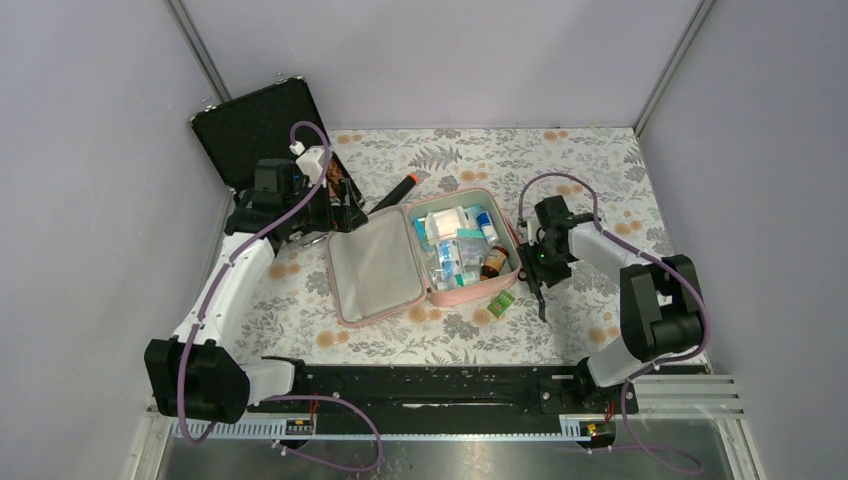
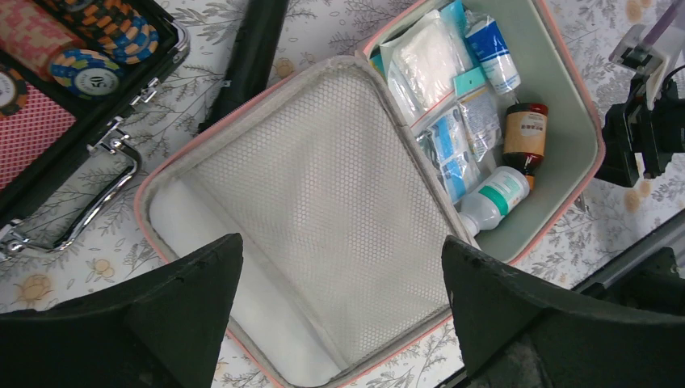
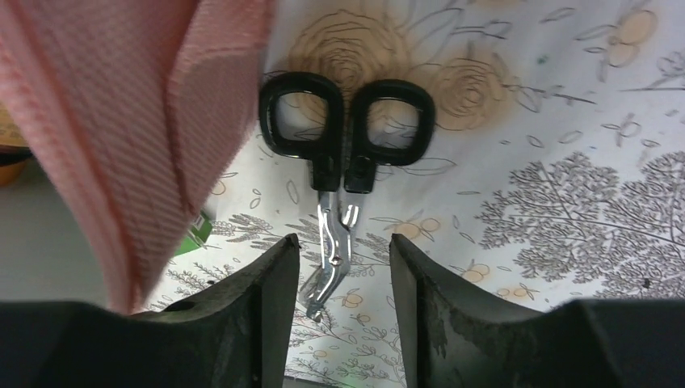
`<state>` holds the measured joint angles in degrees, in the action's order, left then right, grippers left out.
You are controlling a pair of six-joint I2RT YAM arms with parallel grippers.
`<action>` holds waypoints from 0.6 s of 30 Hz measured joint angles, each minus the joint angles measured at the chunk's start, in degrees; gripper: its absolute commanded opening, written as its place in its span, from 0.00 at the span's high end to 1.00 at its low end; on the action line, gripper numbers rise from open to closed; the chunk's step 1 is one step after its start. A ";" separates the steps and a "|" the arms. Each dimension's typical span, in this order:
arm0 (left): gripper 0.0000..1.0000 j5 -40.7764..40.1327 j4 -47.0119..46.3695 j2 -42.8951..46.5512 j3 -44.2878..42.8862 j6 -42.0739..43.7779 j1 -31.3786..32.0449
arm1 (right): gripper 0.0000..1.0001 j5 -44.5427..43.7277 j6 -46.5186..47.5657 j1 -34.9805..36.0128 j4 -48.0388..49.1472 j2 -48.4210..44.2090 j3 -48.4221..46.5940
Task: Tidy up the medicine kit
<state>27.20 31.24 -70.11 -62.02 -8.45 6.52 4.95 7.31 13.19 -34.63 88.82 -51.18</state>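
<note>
The pink medicine kit [image 1: 375,265] lies open in the middle of the table, its grey mesh lid [image 2: 323,186] to the left. Its tray holds packets, a brown bottle [image 2: 525,133] and a white bottle [image 2: 497,194]. My left gripper [image 2: 339,250] is open and empty, hovering over the lid's far left corner. Black-handled scissors [image 3: 343,153] lie on the table just right of the kit's pink wall [image 3: 137,121]. My right gripper [image 3: 343,250] is open, low, with one finger on each side of the scissors' blades. In the top view it [image 1: 535,275] sits beside the tray's right edge.
A black hard case with poker chips [image 2: 73,65] stands open at the back left. A black tube with a red tip [image 1: 395,192] lies behind the kit. A small green box [image 1: 502,303] lies by the kit's near right corner. Grey walls enclose the table.
</note>
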 measured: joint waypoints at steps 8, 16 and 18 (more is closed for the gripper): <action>0.08 -2.95 0.33 0.26 -1.79 1.99 0.00 | 0.53 -3.58 2.10 3.02 -2.73 3.17 -2.14; 0.08 -3.98 0.33 0.22 -3.61 2.82 0.00 | 0.56 -4.00 4.59 3.06 -3.76 4.13 -2.62; 0.08 -4.00 0.35 0.22 -3.87 2.82 0.00 | 0.53 -3.80 5.60 2.97 -3.43 3.52 -2.08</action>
<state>23.20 31.59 -69.89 -65.89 -5.63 6.52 1.15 12.91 16.16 -38.06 92.33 -53.25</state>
